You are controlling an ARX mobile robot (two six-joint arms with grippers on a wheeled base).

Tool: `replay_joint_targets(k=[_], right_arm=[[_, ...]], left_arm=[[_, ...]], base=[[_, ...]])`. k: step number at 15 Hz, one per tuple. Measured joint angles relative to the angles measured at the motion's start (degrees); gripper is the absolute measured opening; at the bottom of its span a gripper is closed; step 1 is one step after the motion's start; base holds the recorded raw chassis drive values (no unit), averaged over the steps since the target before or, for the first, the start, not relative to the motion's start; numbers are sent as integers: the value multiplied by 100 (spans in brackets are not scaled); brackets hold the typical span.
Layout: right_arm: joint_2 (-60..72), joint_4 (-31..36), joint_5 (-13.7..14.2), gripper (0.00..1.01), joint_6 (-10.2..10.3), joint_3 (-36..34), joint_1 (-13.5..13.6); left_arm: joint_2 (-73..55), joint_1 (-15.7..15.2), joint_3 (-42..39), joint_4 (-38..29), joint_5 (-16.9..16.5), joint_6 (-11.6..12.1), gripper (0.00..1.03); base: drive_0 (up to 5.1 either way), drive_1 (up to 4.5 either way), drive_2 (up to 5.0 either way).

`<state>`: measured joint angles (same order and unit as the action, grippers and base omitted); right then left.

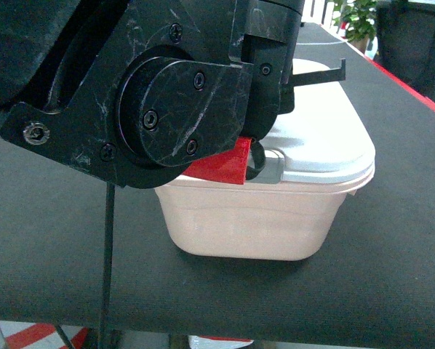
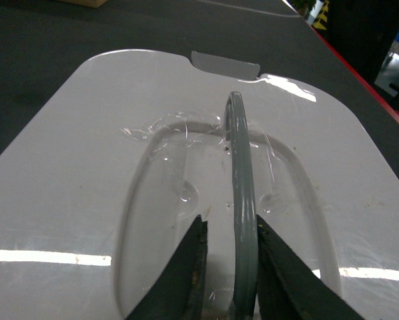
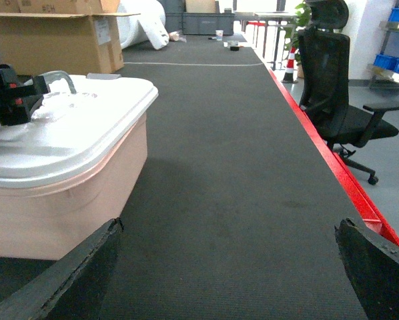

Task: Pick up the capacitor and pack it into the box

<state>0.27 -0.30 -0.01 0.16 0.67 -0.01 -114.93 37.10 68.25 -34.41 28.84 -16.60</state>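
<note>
The box (image 1: 254, 225) is a pale pink tub on the black table, with its whitish lid (image 1: 319, 138) on it. My left arm fills the head view's upper left and reaches over the lid. My left gripper (image 2: 230, 220) straddles the upright grey handle (image 2: 243, 173). The right finger touches the handle, while a narrow gap separates it from the left finger. From the right wrist view, the box (image 3: 66, 200) stands at the left with the left gripper (image 3: 9, 93) at the handle (image 3: 56, 77). My right gripper (image 3: 229, 267) hangs wide open over bare table. The capacitor is out of view.
A brown cardboard carton (image 3: 59, 40) stands behind the box. The table's red edge (image 3: 319, 140) runs along the right, with a black office chair (image 3: 333, 80) beyond it. Blue bins (image 3: 393, 63) sit on a far right shelf. A grey latch (image 2: 225, 65) lies at the lid's far rim.
</note>
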Motion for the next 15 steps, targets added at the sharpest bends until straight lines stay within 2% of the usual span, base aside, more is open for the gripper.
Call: replay_joint_targets(k=[4,7,12,14,15], right_arm=[[0,-2,0,98,0,0,0],[0,0,0,98,-2,0,0],[0,0,0,98,0,0,0],[0,-2,0,98,-2,0,0],[0,0,0,98,0,0,0]], left_arm=[[2,-90,0,-326,-57,39,62],[186,-361,-46,-455,-129,35,96],[684,-960,-402,-767,-221,57,98],[1086,-1440,-922,-1180,-304,317,98],[1460,-1792,-1351,-1438,-387,435,98]], base=[[0,0,0],[0,0,0],[0,0,0],[0,0,0],[0,0,0]])
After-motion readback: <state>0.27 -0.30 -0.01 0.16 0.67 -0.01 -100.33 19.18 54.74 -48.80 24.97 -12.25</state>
